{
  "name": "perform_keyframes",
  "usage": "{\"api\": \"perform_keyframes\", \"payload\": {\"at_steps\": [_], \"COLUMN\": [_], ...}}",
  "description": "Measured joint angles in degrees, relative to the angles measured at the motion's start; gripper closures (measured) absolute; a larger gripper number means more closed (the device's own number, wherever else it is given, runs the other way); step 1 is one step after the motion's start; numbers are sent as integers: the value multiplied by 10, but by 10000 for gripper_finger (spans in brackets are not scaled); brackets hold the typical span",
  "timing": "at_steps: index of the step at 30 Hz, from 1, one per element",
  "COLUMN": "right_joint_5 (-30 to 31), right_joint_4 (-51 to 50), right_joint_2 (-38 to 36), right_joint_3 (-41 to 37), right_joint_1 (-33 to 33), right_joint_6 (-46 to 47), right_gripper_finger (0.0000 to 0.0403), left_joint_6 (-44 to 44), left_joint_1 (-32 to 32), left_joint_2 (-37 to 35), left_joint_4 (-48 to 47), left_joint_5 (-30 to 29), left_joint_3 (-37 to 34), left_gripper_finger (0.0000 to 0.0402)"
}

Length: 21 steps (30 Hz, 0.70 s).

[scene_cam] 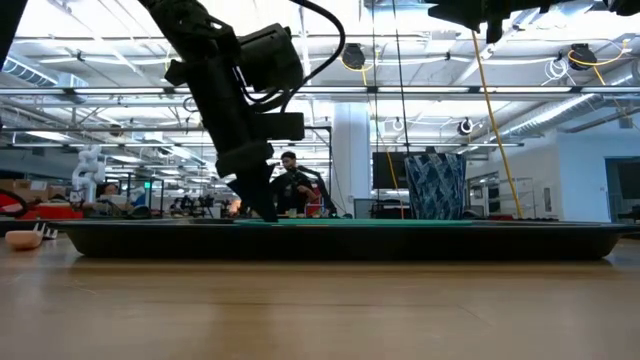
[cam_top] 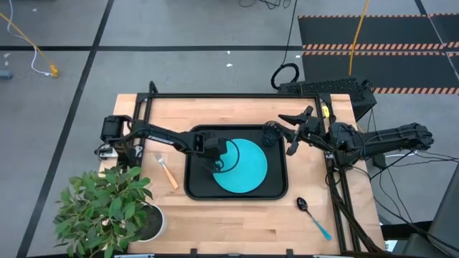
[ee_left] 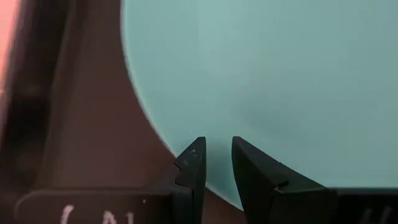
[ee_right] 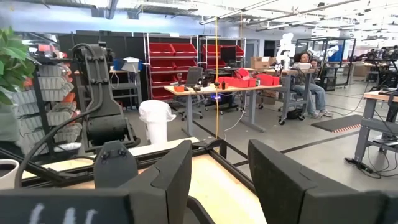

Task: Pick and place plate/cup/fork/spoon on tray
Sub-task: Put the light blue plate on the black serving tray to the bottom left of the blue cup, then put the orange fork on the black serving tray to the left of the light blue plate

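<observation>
The turquoise plate [cam_top: 244,168] lies flat in the black tray [cam_top: 276,188]. My left gripper [cam_top: 217,163] stands at the plate's left rim with its fingers close together, pointing down; it also shows in the left wrist view [ee_left: 217,155] and the low view [scene_cam: 265,212]. The dark cup [cam_top: 271,133] stands upright in the tray's far right corner. My right gripper [cam_top: 295,130] is open and empty, raised just right of the cup. The orange-handled fork [cam_top: 166,170] lies on the table left of the tray. The blue-handled spoon [cam_top: 314,216] lies right of the tray, near the front. My left gripper has its two fingertips over the plate, just inside the left rim [ee_left: 217,174], with a narrow gap left between them. Both fingertips are on the plate's inner side of the rim. The fingers come from above, pointing down. The plate rests flat on the tray.
A leafy plant in a white pot [cam_top: 107,208] stands at the table's near left corner. A black frame [cam_top: 237,95] runs along the far edge and a rail [cam_top: 337,193] along the right edge. Bare wood lies in front of the tray.
</observation>
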Motion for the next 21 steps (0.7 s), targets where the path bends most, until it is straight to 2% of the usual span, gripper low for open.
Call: {"api": "perform_keyframes", "payload": {"at_steps": [4,14,18,21], "right_joint_5": [0,0,0,0], "right_joint_4": [0,0,-1,-3], "right_joint_2": [0,0,0,0], "right_joint_3": [0,0,0,0], "right_joint_1": [0,0,0,0], "right_joint_6": [4,4,4,4], "right_gripper_finger": [252,252,252,252], "left_joint_6": [0,-25,-60,-89], "left_joint_1": [1,1,-7,-18], "left_joint_2": [0,0,-38,-84], "left_joint_4": [0,-2,-31,-96], "left_joint_5": [-29,-32,-20,-22], "left_joint_3": [0,0,-1,0], "left_gripper_finger": [321,321,321,321]}}
